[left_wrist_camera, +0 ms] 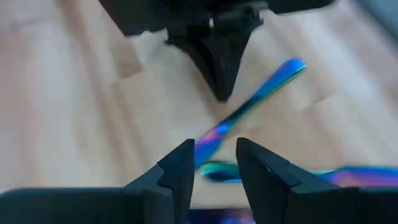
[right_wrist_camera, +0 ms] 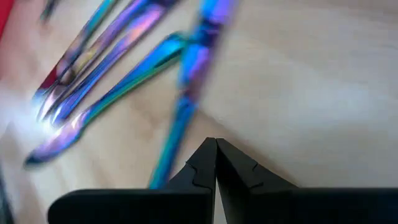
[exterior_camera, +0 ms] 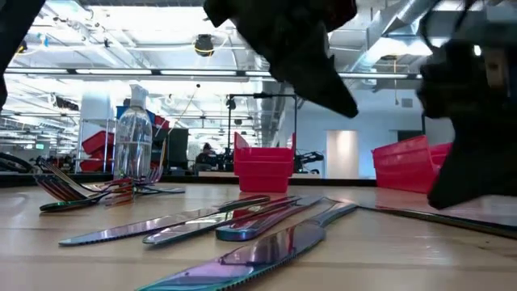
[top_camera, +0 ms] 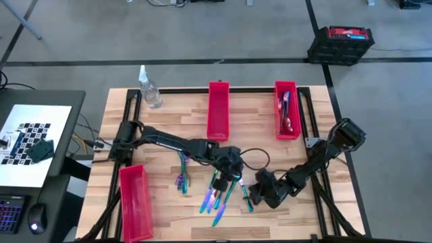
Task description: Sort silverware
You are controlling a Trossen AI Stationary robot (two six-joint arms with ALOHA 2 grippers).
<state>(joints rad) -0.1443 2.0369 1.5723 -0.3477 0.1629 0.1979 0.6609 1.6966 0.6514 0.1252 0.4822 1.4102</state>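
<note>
A knife (exterior_camera: 266,252) lies nearest the low camera, flat on the wooden table (exterior_camera: 388,259), its iridescent blade shimmering purple and teal. Just behind it more knives (exterior_camera: 212,220) lie side by side. A cluster of forks (exterior_camera: 77,190) rests farther back beside a clear spray bottle (exterior_camera: 133,144).

In the high view the left gripper (top_camera: 233,165) hangs over the middle of the table, directly above the fanned knives (top_camera: 217,196). Its wrist view shows the left gripper (left_wrist_camera: 214,165) with its fingers a small gap apart and empty; a blue and purple piece (left_wrist_camera: 255,102) lies on the wood just beyond the fingertips, not between them.

The right gripper (top_camera: 260,192) sits just beside the left one, low over the table, with a slim teal piece (top_camera: 244,194) close against it. Seen from its wrist, the right gripper (right_wrist_camera: 216,152) has its fingertips pressed together with nothing between them. Several silverware pieces (right_wrist_camera: 112,68) spread out ahead of it, and one long piece (right_wrist_camera: 183,99) runs right up to the tips.

A small heap of forks (top_camera: 182,174) lies to the left of the left gripper. Three red bins stand around: one (top_camera: 217,111) beyond the left gripper, one (top_camera: 287,108) beyond the right gripper holding some silverware, and one (top_camera: 135,202) at the table's near left corner.
</note>
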